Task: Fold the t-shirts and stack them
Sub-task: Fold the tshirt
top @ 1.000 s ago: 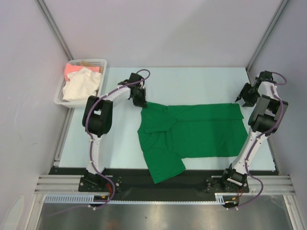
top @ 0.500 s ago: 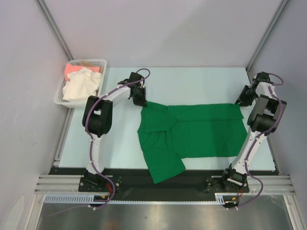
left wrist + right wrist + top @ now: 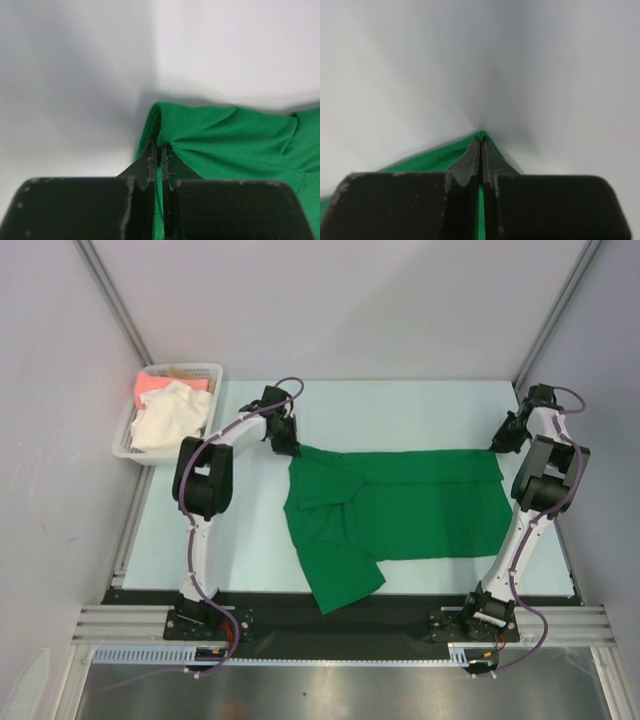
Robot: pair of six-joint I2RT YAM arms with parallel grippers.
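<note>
Green shirt [image 3: 400, 510] lies flat at frame centre, one sleeve trailing toward the lower edge, its left part folded over itself. Left gripper [image 3: 159, 150] and right gripper [image 3: 480, 145] each pinch a far corner of it, jaws nearly touching; the top view shows both pinch points. Upper left: basket [image 3: 200, 368] holds a bunched cream shirt [image 3: 168, 420], with the pink shirt [image 3: 152, 385] mostly buried.

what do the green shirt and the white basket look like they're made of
The green t-shirt looks like soft matte cloth: it creases and bunches where the left end effector pinches it. The basket looks like rigid white plastic, going by its lattice walls; too small to be sure.
</note>
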